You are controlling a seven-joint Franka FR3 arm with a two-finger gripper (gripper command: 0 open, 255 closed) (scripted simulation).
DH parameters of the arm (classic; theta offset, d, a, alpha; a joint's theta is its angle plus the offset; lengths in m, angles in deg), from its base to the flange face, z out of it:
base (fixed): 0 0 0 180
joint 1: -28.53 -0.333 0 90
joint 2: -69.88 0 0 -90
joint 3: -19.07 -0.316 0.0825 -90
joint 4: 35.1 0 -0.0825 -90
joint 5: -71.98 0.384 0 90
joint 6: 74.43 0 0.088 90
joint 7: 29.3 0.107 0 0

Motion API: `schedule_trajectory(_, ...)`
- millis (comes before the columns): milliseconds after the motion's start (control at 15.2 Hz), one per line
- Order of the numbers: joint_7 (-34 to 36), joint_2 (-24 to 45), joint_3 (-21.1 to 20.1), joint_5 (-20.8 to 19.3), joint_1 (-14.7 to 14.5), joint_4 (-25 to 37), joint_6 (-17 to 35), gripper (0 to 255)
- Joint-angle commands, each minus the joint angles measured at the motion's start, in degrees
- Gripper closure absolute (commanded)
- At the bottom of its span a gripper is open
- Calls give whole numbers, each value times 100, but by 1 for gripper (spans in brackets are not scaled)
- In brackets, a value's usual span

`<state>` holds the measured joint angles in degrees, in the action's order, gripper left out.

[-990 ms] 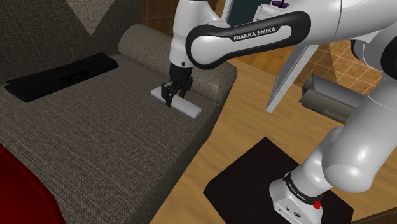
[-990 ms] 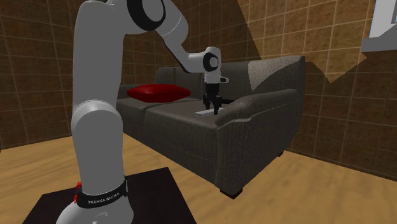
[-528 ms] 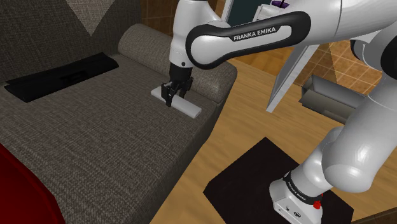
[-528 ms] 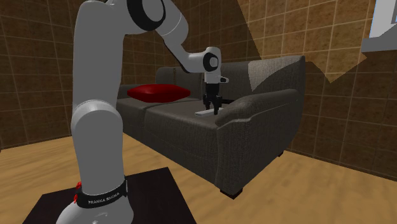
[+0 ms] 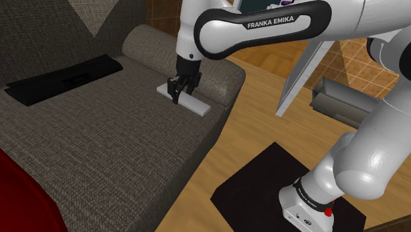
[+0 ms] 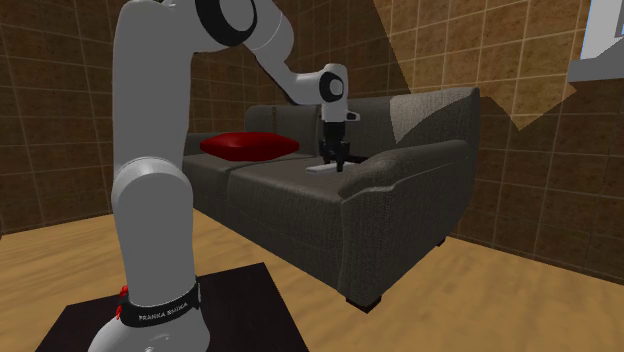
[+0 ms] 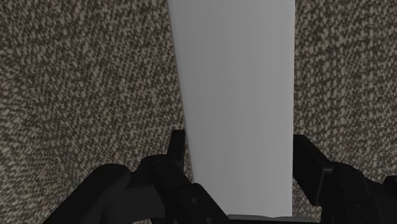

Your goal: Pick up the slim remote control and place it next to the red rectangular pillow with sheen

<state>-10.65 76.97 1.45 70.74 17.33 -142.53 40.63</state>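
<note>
The slim remote (image 5: 195,104) is a plain pale grey slab. My gripper (image 5: 176,97) is shut on its middle and holds it just above the sofa seat, near the armrest (image 5: 178,56). In the wrist view the remote (image 7: 235,95) runs lengthwise between the two black fingers (image 7: 177,153), which clasp its long edges, with speckled sofa fabric behind it. From the second exterior view the gripper (image 6: 337,164) hangs straight down over the remote (image 6: 322,166). The shiny red pillow (image 6: 250,145) lies at the sofa's far end, and a corner of that pillow (image 5: 13,191) shows in the shoulder view's lower left.
A flat black item (image 5: 66,78) lies at the back of the grey-brown sofa seat (image 5: 112,145). Wooden floor (image 5: 263,125) lies beside the sofa. My stand sits on a black mat (image 5: 257,178), and a grey box (image 5: 342,99) lies at the shoulder view's right.
The gripper has risen a little with the remote in it, lifting the remote off the seat. The arm's elbow has moved up as well.
</note>
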Motion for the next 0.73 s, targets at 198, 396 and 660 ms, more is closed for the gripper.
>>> schedule_trajectory(198, -18, -111, -5, 39, 5, 261, -368, 255)
schedule_trajectory(396, -24, -149, -6, 52, 7, 448, -590, 255)
schedule_trajectory(660, -28, -182, -8, 63, 7, 717, -890, 255)
